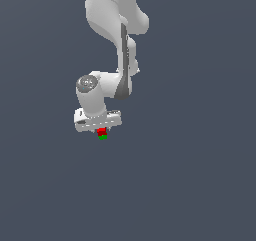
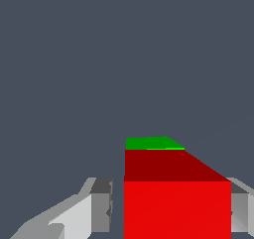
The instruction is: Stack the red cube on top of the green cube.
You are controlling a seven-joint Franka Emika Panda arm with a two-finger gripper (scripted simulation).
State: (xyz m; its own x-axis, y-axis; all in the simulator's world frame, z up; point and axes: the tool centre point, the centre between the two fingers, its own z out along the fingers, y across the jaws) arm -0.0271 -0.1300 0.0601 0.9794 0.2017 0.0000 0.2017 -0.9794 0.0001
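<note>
Two cubes, nearly stacked
Red cube [image 2: 176,210] sits over green cube [image 2: 149,143]; tool [image 1: 102,131] fingers apart, one side gapped, seemingly letting go.

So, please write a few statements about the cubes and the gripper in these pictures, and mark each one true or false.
1. The red cube sits between the fingers of the gripper. True.
2. The green cube is above the red cube in the exterior view. False: the green cube is directly below the red one.
3. The two cubes lie far apart. False: they are right against each other in both views, though full contact cannot be confirmed.
4. In the wrist view, a gap shows between one finger and the red cube. True.
5. The green cube is held by the gripper. False: the red cube is the one between the fingers.
</note>
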